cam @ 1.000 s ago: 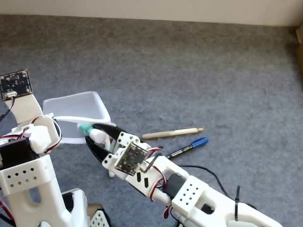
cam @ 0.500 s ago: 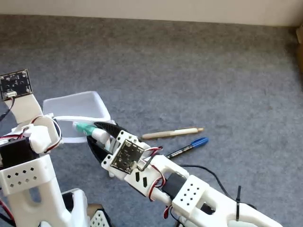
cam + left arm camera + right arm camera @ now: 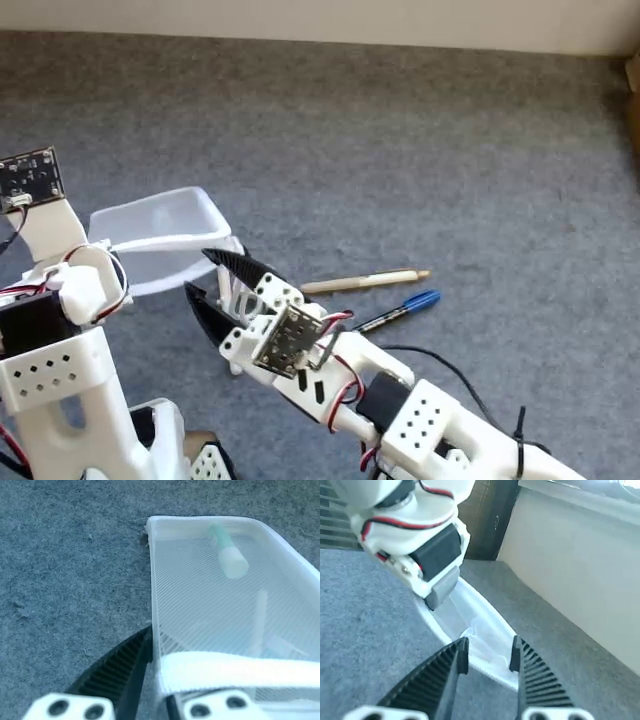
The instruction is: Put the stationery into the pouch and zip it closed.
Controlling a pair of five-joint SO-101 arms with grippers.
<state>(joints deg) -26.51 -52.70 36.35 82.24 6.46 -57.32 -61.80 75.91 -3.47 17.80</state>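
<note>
While your left gripper is pinching the rim of the pouch at the left of the high view, your right gripper is hanging with its fingers spread just beside the pouch's mouth. A green-and-white marker is lying inside the pouch. A beige pen and a blue pen are lying near each other on the grey carpet, right of centre.

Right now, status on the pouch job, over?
Left hand clamped on pouch rim, right hand open, empty by its mouth. Green-and-white marker inside; beige pen, blue pen out on carpet. Zip open.
</note>
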